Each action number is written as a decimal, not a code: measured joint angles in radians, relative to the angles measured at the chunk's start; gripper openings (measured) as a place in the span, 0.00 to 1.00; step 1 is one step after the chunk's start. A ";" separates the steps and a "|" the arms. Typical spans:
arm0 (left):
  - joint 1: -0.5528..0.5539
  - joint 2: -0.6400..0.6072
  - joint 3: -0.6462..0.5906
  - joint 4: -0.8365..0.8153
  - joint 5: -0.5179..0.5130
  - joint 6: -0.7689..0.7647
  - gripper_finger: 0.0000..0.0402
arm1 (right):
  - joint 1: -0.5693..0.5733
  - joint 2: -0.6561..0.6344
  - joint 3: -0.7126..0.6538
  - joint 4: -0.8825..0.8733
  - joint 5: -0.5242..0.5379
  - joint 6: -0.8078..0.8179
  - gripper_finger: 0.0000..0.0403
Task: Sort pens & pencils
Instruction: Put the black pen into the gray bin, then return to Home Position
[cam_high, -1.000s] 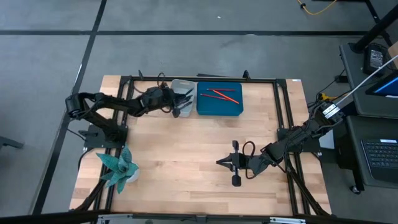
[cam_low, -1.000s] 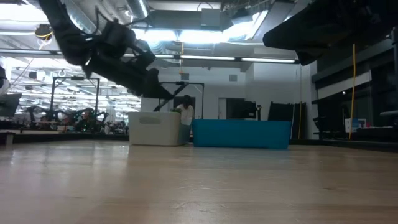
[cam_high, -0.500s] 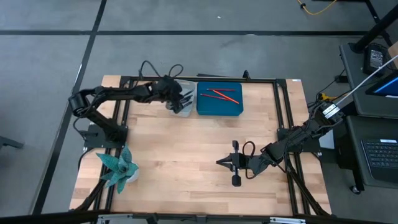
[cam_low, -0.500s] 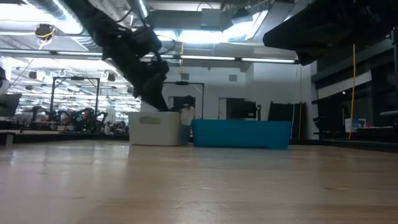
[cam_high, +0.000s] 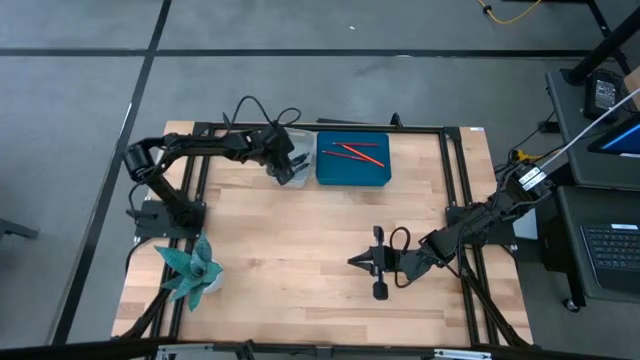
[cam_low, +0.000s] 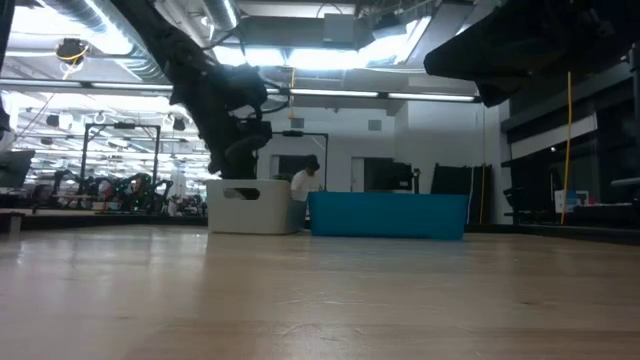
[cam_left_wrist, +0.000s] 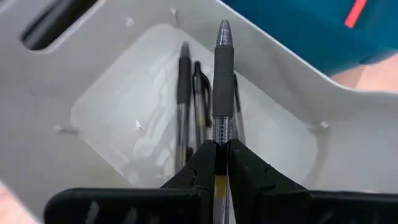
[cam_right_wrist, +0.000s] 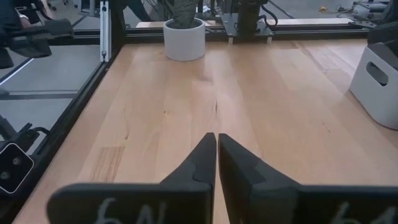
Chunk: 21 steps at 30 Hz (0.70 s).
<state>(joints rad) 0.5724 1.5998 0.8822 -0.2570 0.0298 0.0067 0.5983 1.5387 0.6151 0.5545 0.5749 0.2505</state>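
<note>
A dark pen (cam_left_wrist: 222, 81) is pinched between the fingers of the left gripper (cam_left_wrist: 221, 163), which is closed tight on its barrel; the pen's writing tip points down into the white bin (cam_left_wrist: 74, 68). Three more pens (cam_left_wrist: 184, 93) lie on the bin's floor beneath it. In the high view the left gripper (cam_high: 283, 163) hangs over the white bin (cam_high: 296, 135) at about 12 o'clock on the table (cam_high: 300, 240). Touching the bin at its 3 o'clock side stands the blue bin (cam_high: 352, 176), holding the red pencils (cam_high: 352, 153). The right gripper (cam_high: 362, 261) waits at about 4 o'clock from the table's centre, fingers pressed together with nothing between them. A potted plant (cam_high: 190, 265) stands at about 8 o'clock. In the low view a person (cam_low: 301, 190) shows beyond the bins.
</note>
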 joint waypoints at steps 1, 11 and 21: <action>0.003 0.004 0.000 -0.002 0.013 0.002 0.05 | 0.000 0.000 0.000 0.000 0.000 0.003 0.05; 0.013 0.013 0.000 0.003 0.063 0.003 0.17 | 0.000 0.000 0.000 -0.002 0.000 0.004 0.05; 0.010 -0.004 0.000 0.012 0.060 0.024 0.19 | 0.000 0.000 0.000 -0.002 0.000 0.003 0.05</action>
<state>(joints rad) 0.5824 1.5962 0.8818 -0.2453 0.0902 0.0309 0.5983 1.5387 0.6151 0.5529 0.5744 0.2539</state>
